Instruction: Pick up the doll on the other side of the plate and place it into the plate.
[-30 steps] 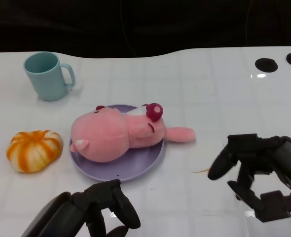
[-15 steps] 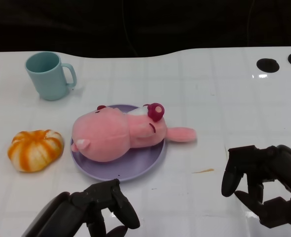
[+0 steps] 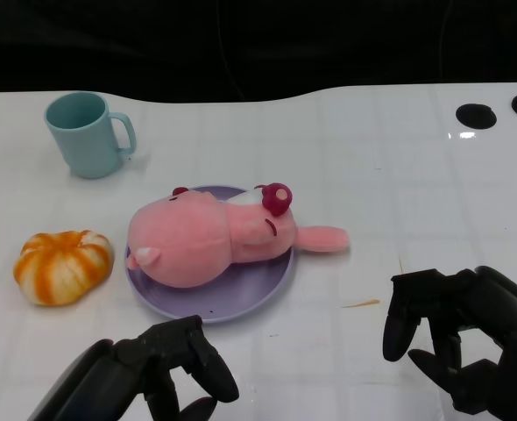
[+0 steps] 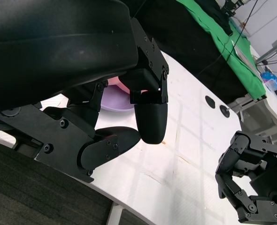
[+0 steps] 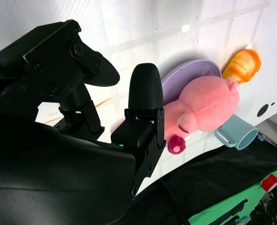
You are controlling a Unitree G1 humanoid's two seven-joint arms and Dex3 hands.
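Already our doll lies on its side in the purple plate, filling most of it — one pink limb sticks out past the rim on the right and rests on the white table. Its dark red nose points toward the far edge. Both of our hands sit well back from the plate, near the table's front edge. Our left hand holds nothing, its fingers curled loosely inward but still apart from one another. Our right hand is likewise empty, with its fingers bent and separated (the left wrist view shows them half folded, clear of any object).

Beside the plate on the left, just off its rim, lies an orange-and-white pumpkin. Farther back on that side stands a teal mug, upright, handle turned to the right. Between the plate and our right hand a thin orange streak marks the tabletop. Two dark round holes sit at the table's far right corner.
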